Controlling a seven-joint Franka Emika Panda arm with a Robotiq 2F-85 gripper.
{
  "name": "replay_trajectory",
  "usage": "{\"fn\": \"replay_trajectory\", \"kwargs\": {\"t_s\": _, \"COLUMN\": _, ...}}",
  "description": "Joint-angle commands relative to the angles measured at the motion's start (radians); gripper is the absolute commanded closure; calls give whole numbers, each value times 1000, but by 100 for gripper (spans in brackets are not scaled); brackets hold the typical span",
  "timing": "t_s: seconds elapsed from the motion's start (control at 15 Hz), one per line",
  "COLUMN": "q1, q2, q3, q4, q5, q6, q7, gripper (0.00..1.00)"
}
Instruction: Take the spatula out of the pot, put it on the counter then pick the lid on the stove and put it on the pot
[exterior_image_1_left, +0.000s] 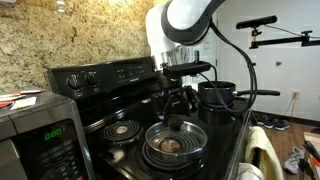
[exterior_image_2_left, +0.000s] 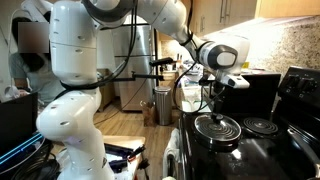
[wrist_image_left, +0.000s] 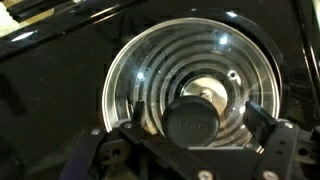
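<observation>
Both exterior views are lit evenly by warm room light, though the white wall (exterior_image_1_left: 290, 75) looks washed out. The wrist view is dim and soft, with glints on the round see-through lid with shiny metal rim (wrist_image_left: 190, 70) and the dark end effector (wrist_image_left: 195, 135) blurred at the lower edge.

The white jointed arm (exterior_image_2_left: 150, 15) arches out from its bulky base and bends down at the wrist. Its black two-fingered gripper (exterior_image_1_left: 178, 108) points straight down, jaws spread wide.
</observation>
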Motion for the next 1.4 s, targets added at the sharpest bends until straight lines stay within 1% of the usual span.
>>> {"fn": "replay_trajectory", "kwargs": {"t_s": 0.0, "q1": -23, "q2": -24, "q3": 7, "q4": -53, "q5": 55, "q6": 65, "q7": -76, "gripper": 0}}
{"fn": "replay_trajectory", "kwargs": {"t_s": 0.2, "q1": -28, "q2": -21, "q3": 7, "q4": -69, "q5": 88, "q6": 107, "q7": -126, "gripper": 0}}
{"fn": "replay_trajectory", "kwargs": {"t_s": 0.27, "q1": -29, "q2": -21, "q3": 7, "q4": -73, "q5": 95, "q6": 115, "q7": -138, "gripper": 25}}
{"fn": "replay_trajectory", "kwargs": {"t_s": 0.33, "q1": -30, "q2": -20, "q3": 7, "q4": -74, "q5": 103, "q6": 118, "q7": -149, "gripper": 26}}
{"fn": "replay_trajectory", "kwargs": {"t_s": 0.4, "q1": -31, "q2": -21, "q3": 6, "q4": -75, "q5": 105, "q6": 119, "q7": -158, "gripper": 32}}
{"fn": "replay_trajectory", "kwargs": {"t_s": 0.6, "q1": -31, "q2": -19, "q3": 5, "q4": -74, "q5": 109, "q6": 113, "q7": -174, "gripper": 53}}
{"fn": "replay_trajectory", "kwargs": {"t_s": 0.73, "q1": -30, "q2": -16, "q3": 6, "q4": -72, "q5": 109, "q6": 112, "q7": -186, "gripper": 66}}
{"fn": "replay_trajectory", "kwargs": {"t_s": 1.0, "q1": -27, "q2": -18, "q3": 4, "q4": -66, "q5": 97, "q6": 94, "q7": -187, "gripper": 66}}
{"fn": "replay_trajectory", "kwargs": {"t_s": 1.33, "q1": -18, "q2": -59, "q3": -11, "q4": -37, "q5": -27, "q6": -27, "q7": -142, "gripper": 66}}
